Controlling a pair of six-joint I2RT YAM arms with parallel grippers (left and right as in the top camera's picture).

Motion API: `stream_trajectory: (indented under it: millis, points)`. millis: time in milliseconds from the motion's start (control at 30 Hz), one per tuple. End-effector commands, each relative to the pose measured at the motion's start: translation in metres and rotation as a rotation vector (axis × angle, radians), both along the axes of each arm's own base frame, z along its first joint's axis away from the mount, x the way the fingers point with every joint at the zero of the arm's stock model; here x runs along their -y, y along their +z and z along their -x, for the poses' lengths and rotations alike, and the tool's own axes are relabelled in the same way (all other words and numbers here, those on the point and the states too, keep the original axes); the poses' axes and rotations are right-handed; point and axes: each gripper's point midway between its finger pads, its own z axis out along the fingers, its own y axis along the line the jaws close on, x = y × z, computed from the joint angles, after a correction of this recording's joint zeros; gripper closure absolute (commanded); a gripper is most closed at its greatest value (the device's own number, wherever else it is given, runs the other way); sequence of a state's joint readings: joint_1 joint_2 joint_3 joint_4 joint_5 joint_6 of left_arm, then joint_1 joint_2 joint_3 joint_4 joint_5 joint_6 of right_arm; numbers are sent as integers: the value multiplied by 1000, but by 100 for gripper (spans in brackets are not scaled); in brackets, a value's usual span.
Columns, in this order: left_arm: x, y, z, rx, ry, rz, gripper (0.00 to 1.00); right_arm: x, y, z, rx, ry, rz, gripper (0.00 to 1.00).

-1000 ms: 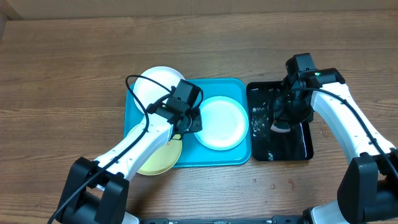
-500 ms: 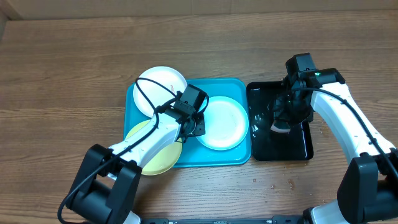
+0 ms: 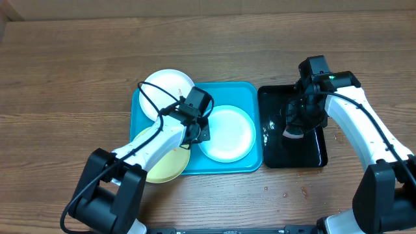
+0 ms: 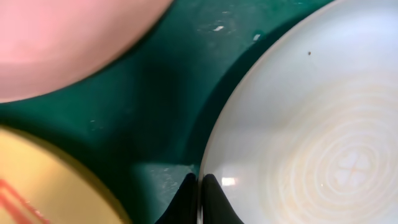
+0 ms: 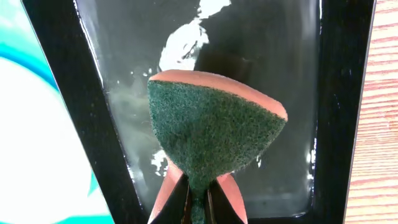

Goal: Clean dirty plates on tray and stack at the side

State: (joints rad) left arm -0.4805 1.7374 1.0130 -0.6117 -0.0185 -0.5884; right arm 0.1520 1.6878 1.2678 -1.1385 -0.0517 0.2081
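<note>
- Left gripper (image 4: 199,186) is pinching the rim of the pale mint-blue round plate (image 4: 311,124) on the bright turquoise rectangular tray (image 3: 250,91)
- Right gripper (image 5: 198,186) is clamping a green-and-orange sponge (image 5: 211,130) (bent double) above the glossy black tray (image 5: 348,93)

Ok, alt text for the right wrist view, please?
The right gripper pinches a green-faced, orange-edged sponge, seen against the wet black tray. At the left edge, a strip of the turquoise tray and a pale plate show.
</note>
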Motion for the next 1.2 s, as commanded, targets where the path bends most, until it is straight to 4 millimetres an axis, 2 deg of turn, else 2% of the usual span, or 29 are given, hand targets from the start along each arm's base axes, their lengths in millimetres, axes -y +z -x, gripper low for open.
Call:
stream_trajectory:
  millis: [0, 100, 333, 600, 867, 967, 1167]
  points:
    - [-13, 2, -8, -5, 34, -15, 96, -5, 5, 0, 15, 14, -17, 96]
    - [-16, 2, -9, -13, 48, -2, 96, -11, 5, 2, 8, 40, -55, 96]
    - [-4, 5, -9, -26, 34, 63, 96, -10, 5, 6, -8, 69, -50, 96]
    - [-4, 5, -9, -25, 34, 63, 96, -11, 7, -2, 27, 94, -51, 96]
    - [-4, 5, -9, -25, 34, 63, 95, -10, 35, -12, 56, 77, -60, 96]
    - [-4, 5, -9, -25, 35, 63, 95, -22, 41, -14, 65, 89, -131, 96]
    - [-4, 5, -9, -25, 34, 64, 95, -66, 53, -9, 60, 149, -318, 96]
